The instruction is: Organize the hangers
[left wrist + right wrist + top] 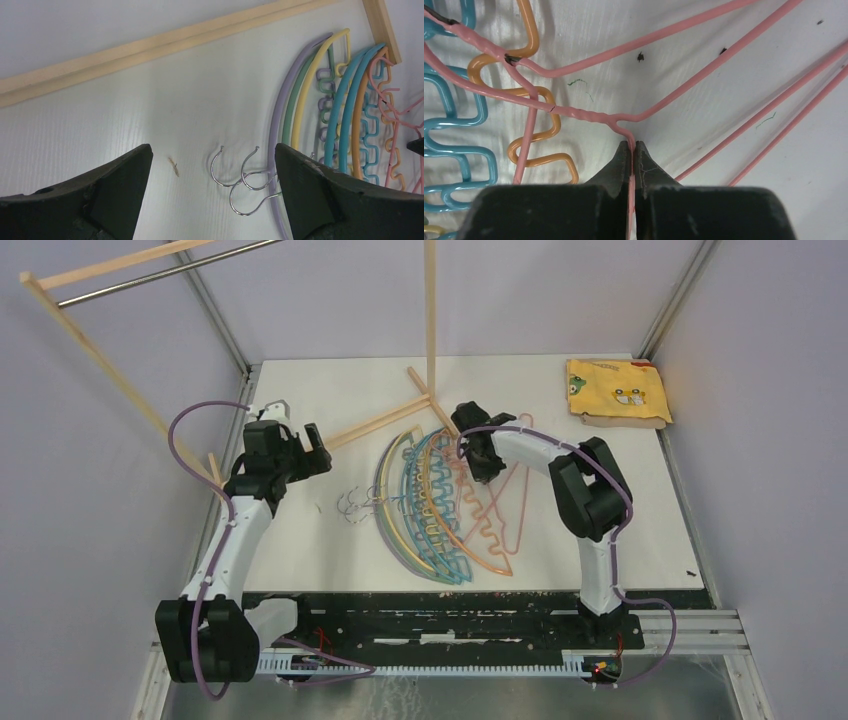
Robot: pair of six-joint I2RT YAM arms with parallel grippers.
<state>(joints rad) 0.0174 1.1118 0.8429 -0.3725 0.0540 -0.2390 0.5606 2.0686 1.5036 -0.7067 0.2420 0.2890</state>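
Several pastel hangers (pixel 430 502) lie fanned on the white table, their metal hooks (pixel 355 505) pointing left. My right gripper (pixel 478 456) is low over the pile's far right side. In the right wrist view it (pixel 632 146) is shut on the thin neck wire of the pink hanger (pixel 589 115), beside an orange wavy bar (pixel 544 130) and blue ones (pixel 454 150). My left gripper (pixel 315 445) hovers left of the pile. In its wrist view it (pixel 212 150) stands wide open above three metal hooks (pixel 235 172), holding nothing, with purple (pixel 277 115), yellow (pixel 300 100) and teal (pixel 335 110) shoulders to the right.
The wooden rack's base bar (pixel 375 425) lies on the table behind the pile, its upright post (pixel 430 320) rising above it and a metal rod (pixel 170 272) at the upper left. A folded yellow cloth (pixel 615 390) sits at the far right corner.
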